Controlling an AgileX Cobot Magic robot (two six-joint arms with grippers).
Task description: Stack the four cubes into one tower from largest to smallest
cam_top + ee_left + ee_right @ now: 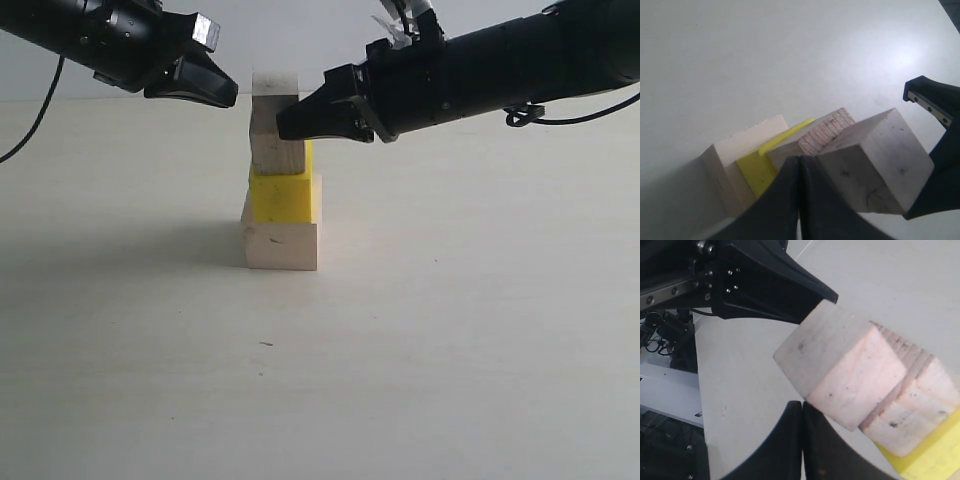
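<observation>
The four cubes stand in one tower on the table. The large wooden cube [281, 246] is at the bottom, then the yellow cube [285, 197], the medium wooden cube [277, 152] and the small wooden cube [272, 84] on top, slightly offset. My left gripper [232, 97] is shut and empty, its tip just left of the top cube. My right gripper [282, 122] is shut and empty, its tip against the right side where the top two cubes meet. The wrist views show the shut left jaws [800, 159] beside the small cube [875, 170] and the shut right jaws [802, 405] under its corner [840, 365].
The pale table [450, 330] spreads around the tower. Both black arms reach in from the upper left and upper right of the exterior view. A dark equipment stand [670, 340] shows beyond the table edge in the right wrist view.
</observation>
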